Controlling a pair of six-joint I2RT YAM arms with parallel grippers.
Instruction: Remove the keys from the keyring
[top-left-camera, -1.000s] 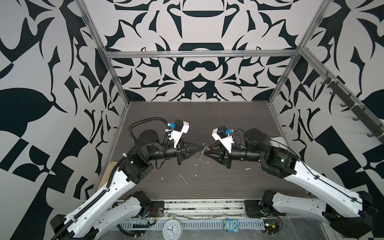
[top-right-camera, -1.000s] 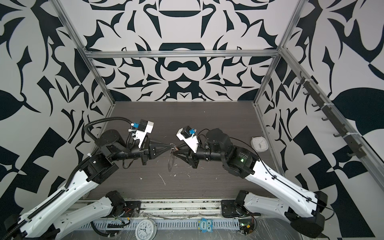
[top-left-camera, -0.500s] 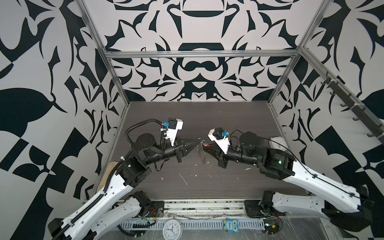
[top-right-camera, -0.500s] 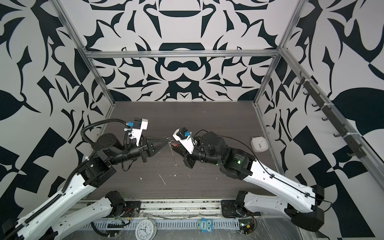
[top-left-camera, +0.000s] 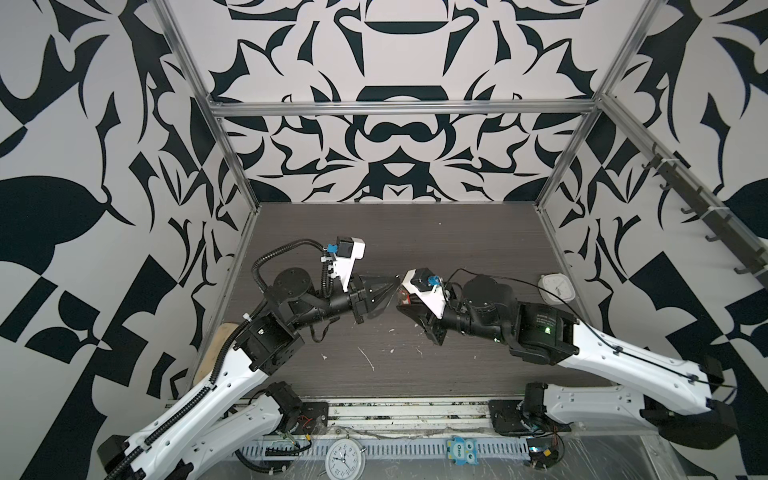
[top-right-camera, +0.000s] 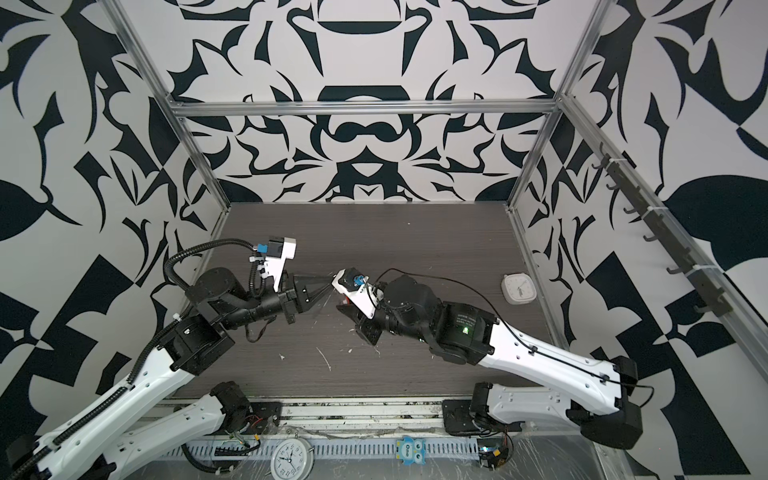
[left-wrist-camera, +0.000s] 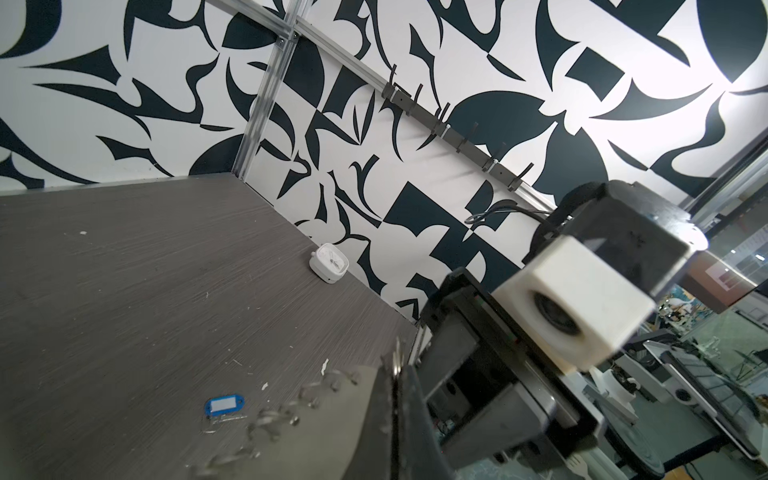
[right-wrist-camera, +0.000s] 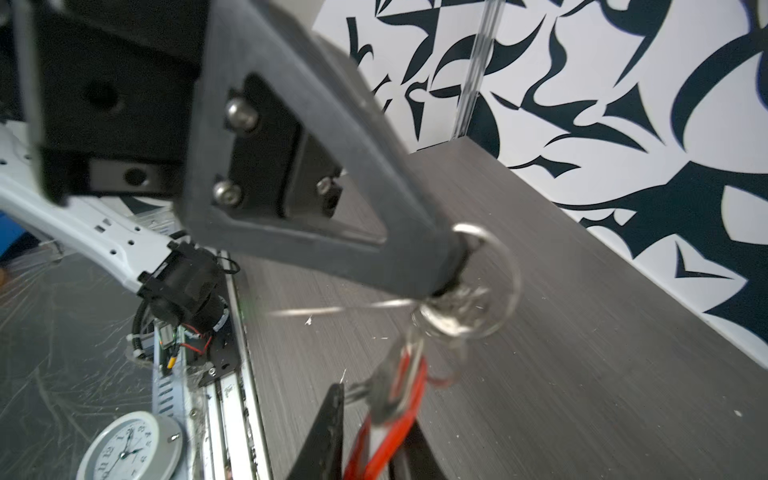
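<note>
- One ring of the keyring (right-wrist-camera: 457, 320) pinched at the tips of the left gripper (top-left-camera: 395, 286), jaws fully closed, up above the middle of the table (top-left-camera: 415, 232).
- From the left wrist camera: that ring edge-on at the closed tips, blurred chain links trailing away from it.
- Blue key (left-wrist-camera: 225, 405) flat on the table, thin wire loop at one end; joined to the chain or loose, cannot tell.
- Red key (right-wrist-camera: 413, 380) hanging off the keyring, clear of the table, down between the fingers of the right gripper (right-wrist-camera: 374, 409).
- Right gripper tip to tip with the left in both top views, jaws partway apart on either side of the red key; gripping or merely flanking it, cannot tell.
- Small white clock (top-left-camera: 556, 286) against the table's right edge, well apart from both grippers.
</note>
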